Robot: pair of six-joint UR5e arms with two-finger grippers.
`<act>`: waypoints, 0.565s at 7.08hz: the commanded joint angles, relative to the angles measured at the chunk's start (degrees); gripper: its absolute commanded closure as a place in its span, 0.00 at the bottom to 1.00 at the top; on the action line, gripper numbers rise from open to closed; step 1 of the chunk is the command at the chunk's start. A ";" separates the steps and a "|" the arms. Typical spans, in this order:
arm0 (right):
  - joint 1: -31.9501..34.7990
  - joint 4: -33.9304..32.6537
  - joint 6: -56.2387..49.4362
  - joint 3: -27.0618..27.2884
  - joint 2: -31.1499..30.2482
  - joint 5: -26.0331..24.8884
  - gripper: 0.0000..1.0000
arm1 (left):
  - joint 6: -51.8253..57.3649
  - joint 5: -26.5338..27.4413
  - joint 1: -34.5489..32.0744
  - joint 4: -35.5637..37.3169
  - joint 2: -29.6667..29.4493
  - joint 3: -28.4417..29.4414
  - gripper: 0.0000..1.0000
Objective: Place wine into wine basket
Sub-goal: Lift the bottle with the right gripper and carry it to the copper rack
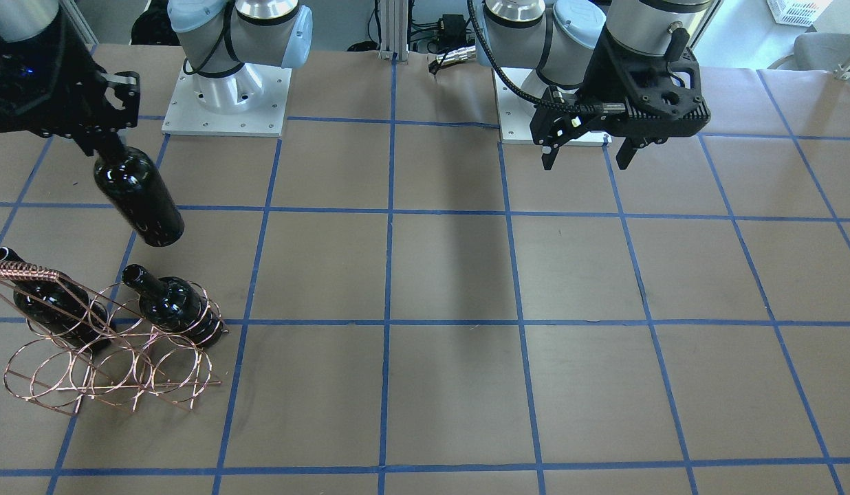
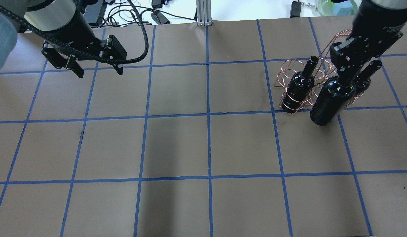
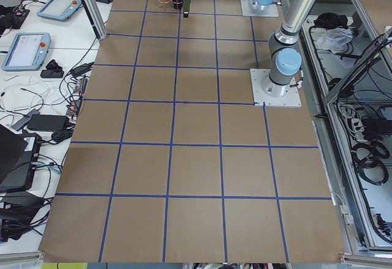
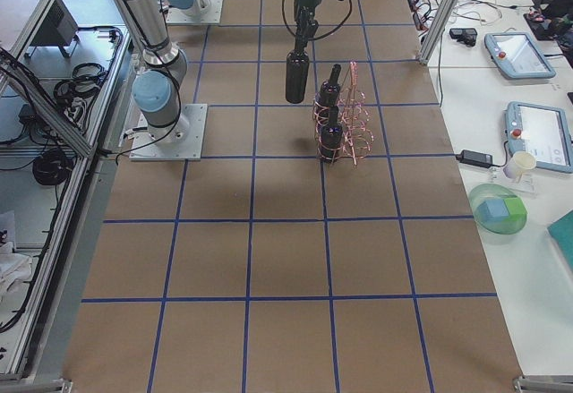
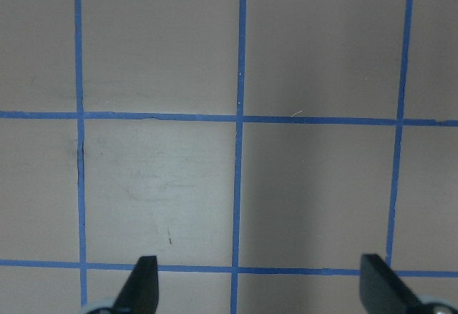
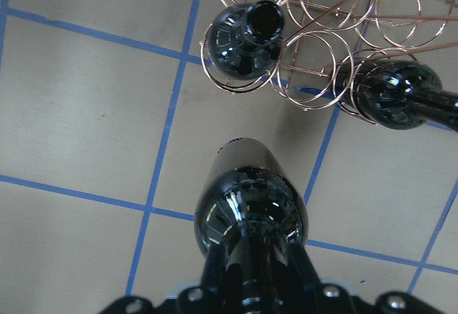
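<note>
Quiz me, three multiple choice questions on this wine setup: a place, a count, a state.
1. Where is the held bottle relative to the wire rack? A inside a hoop; B hanging beside it; C under it.
2. How many racked bottles? A none; B two; C three.
3. The left claw is: A open; B shut on a bottle; C shut on the rack.
Answers: B, the right claw hangs it by the neck outside the hoops; B, two necks show; A, jaws apart, nothing between.
</note>
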 commanded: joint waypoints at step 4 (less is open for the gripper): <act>-2.50 -4.49 -7.12 -6.27 5.32 1.66 1.00 | 0.00 0.00 0.00 -0.09 0.00 0.00 0.01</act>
